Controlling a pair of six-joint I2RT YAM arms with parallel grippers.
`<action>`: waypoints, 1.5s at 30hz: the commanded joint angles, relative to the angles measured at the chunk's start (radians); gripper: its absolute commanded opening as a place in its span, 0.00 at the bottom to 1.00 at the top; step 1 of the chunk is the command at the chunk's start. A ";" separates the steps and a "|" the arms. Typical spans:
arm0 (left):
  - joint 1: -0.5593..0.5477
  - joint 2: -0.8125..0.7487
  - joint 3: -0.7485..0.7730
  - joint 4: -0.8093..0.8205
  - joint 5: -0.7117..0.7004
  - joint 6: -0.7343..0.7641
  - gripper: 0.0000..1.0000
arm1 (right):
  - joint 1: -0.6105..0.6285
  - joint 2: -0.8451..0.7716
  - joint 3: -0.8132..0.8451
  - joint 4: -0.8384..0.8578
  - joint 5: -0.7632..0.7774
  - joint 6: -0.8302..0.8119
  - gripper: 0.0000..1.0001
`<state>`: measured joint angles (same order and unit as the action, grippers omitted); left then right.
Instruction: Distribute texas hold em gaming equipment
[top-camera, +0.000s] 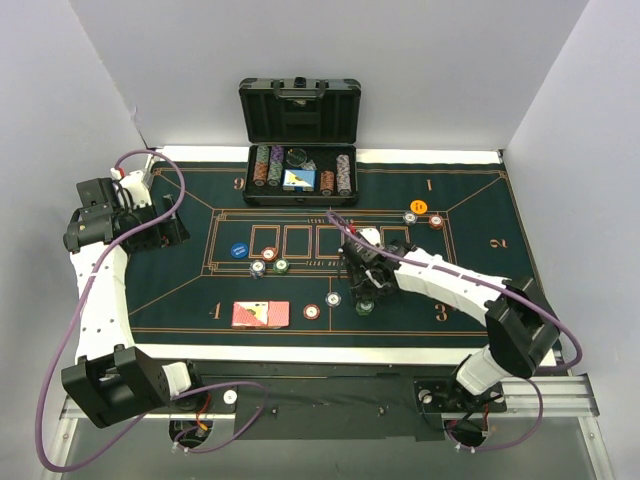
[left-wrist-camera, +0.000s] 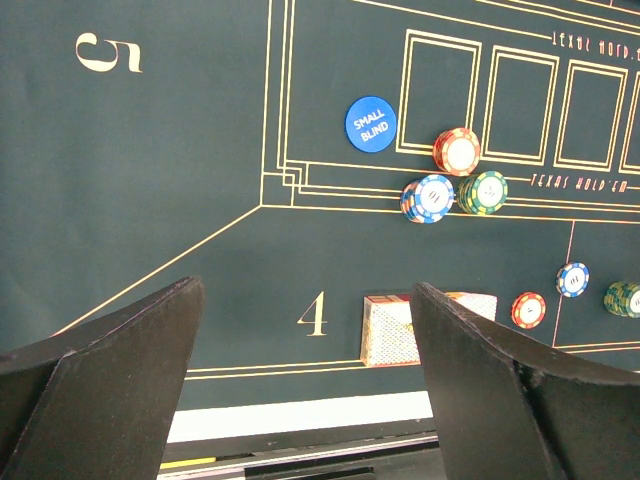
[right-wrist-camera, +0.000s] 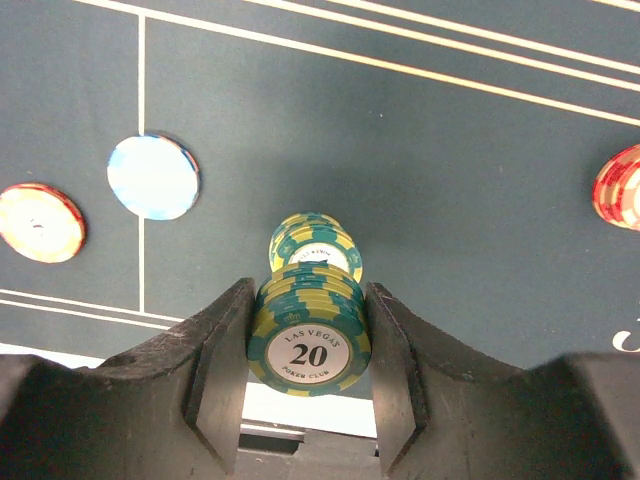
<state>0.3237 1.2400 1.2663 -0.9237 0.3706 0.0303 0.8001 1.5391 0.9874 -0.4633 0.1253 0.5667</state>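
On the green poker mat (top-camera: 480, 225), red-backed cards (top-camera: 260, 314) lie by the numeral 4, a blue disc (top-camera: 238, 251) sits beside three chips (top-camera: 269, 254), an orange disc (top-camera: 419, 206) lies far right, and the right hand (top-camera: 362, 292) is low at green chips (top-camera: 365, 306).

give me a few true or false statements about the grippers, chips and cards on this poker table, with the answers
1. The right gripper is shut on a stack of green chips. True.
2. The left gripper holds a playing card. False: its jaws stand wide open with nothing between them.
3. The blue disc reads SMALL BLIND. True.
4. The black case is closed. False: its lid stands open.
5. The red-backed cards lie by the printed 3. False: they lie beside the printed 4.
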 joint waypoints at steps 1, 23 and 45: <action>0.006 -0.008 0.021 0.022 0.001 0.005 0.96 | -0.025 -0.050 0.076 -0.075 0.007 -0.022 0.37; 0.006 0.019 0.027 0.029 -0.001 0.019 0.96 | -0.621 0.412 0.523 -0.038 0.074 0.042 0.35; 0.008 0.049 0.035 0.039 0.007 0.006 0.96 | -0.630 0.454 0.522 -0.012 0.059 0.053 0.63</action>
<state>0.3237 1.3029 1.2663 -0.9195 0.3672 0.0349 0.1516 2.0903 1.5391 -0.4587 0.1703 0.6079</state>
